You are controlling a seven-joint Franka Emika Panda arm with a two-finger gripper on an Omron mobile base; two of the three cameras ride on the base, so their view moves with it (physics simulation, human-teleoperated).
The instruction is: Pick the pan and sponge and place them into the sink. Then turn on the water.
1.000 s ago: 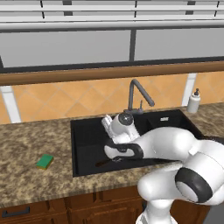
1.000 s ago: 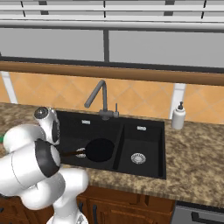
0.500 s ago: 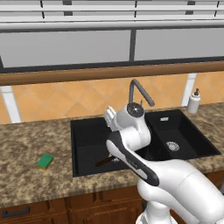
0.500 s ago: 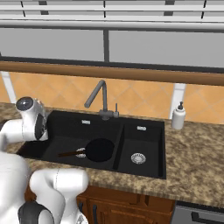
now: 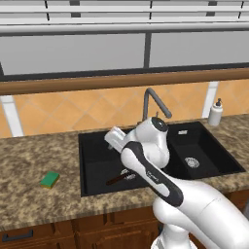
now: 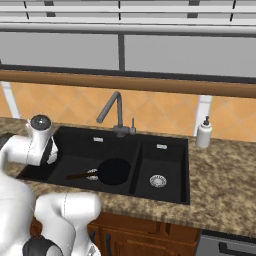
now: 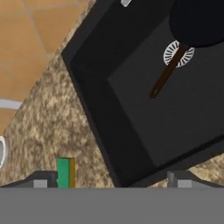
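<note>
The black pan (image 6: 114,171) lies in the larger basin of the sink (image 6: 165,142), its brown handle pointing left over the drain. In the hand view the pan (image 7: 197,22) is at the top right. The green and yellow sponge (image 5: 49,179) rests on the counter left of the sink; in the hand view the sponge (image 7: 66,172) sits just beside one fingertip. My gripper (image 7: 109,179) is open and empty, hanging over the sink's left rim between pan and sponge. In the left base view the gripper (image 5: 113,138) hovers above the left basin. No water falls from the faucet (image 6: 115,112).
A white soap dispenser (image 6: 203,132) stands on the counter behind the sink's right end. Speckled brown granite counter (image 5: 29,160) surrounds the sink, with an orange tiled wall behind. My arm hides most of the pan in the left base view.
My arm has risen and drawn back. The pan stays in the basin. The jaws remain wide.
</note>
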